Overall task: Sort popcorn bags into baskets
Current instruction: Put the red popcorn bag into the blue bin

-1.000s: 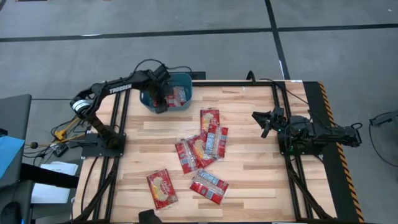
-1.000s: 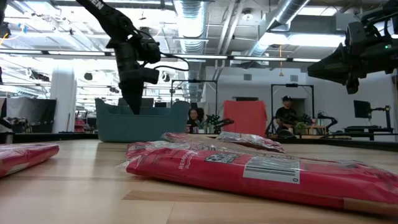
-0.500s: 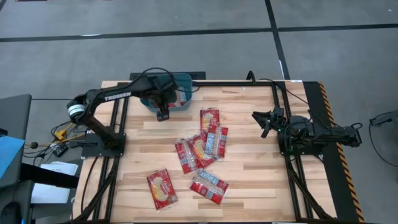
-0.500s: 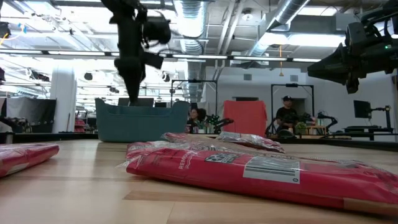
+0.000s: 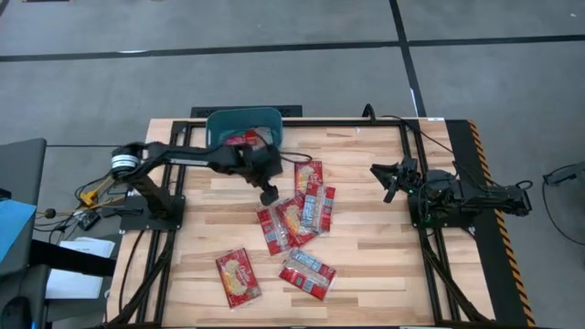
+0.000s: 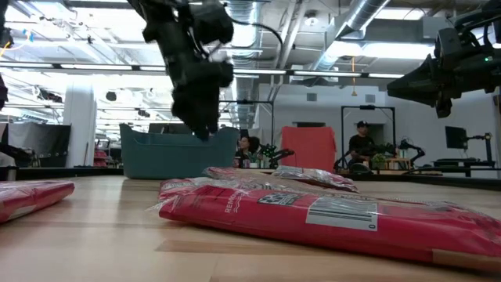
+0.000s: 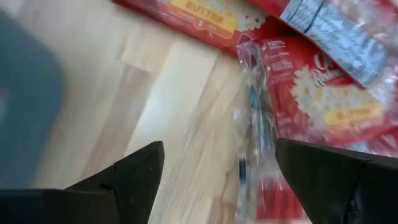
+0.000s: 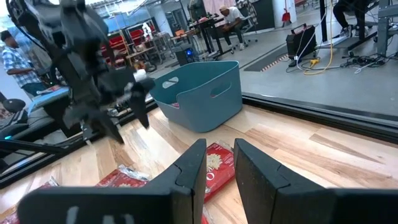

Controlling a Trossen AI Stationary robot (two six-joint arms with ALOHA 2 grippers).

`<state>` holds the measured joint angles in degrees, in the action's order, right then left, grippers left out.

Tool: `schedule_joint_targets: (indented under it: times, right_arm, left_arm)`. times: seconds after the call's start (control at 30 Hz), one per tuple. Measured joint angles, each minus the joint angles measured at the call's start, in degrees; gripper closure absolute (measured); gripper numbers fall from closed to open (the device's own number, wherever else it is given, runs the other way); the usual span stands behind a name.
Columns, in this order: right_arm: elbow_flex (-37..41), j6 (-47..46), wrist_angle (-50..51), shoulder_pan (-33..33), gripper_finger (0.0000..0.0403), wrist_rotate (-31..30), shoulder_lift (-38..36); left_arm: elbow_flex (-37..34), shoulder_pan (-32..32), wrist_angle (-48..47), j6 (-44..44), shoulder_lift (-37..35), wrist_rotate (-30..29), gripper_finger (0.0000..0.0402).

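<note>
Wood plank table (image 5: 366,238), concrete floor, people at desks beyond. Red popcorn bags (image 5: 297,215) scattered mid-table, some inside teal basket (image 5: 230,122) at far edge. Left gripper (image 5: 268,194) above table near pile, fingers apart, empty. Right gripper (image 5: 386,178) parked aside, nearly closed, empty.

A popcorn bag (image 7: 205,15) reads "BUTTER".
</note>
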<state>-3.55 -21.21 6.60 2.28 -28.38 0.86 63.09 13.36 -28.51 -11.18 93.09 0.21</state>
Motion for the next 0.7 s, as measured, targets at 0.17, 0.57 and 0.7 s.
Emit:
schedule_joint_targets:
  times: [0.17,0.57,0.7]
  right_arm:
    - [0.0,-1.3,0.0,0.0,0.0295,0.0,0.0]
    - [0.0,-1.4,0.0,0.0,0.0295,0.5,0.0]
    - [0.0,-1.3,0.0,0.0,0.0295,0.5,0.0]
  left_arm:
    - [0.0,-0.8,6.4,-1.5,6.6,0.8,0.0106]
    - [0.3,-1.4,12.6,-3.2,17.2,13.6,0.0107]
    - [0.4,-1.0,13.2,-4.5,16.8,14.2,0.0107]
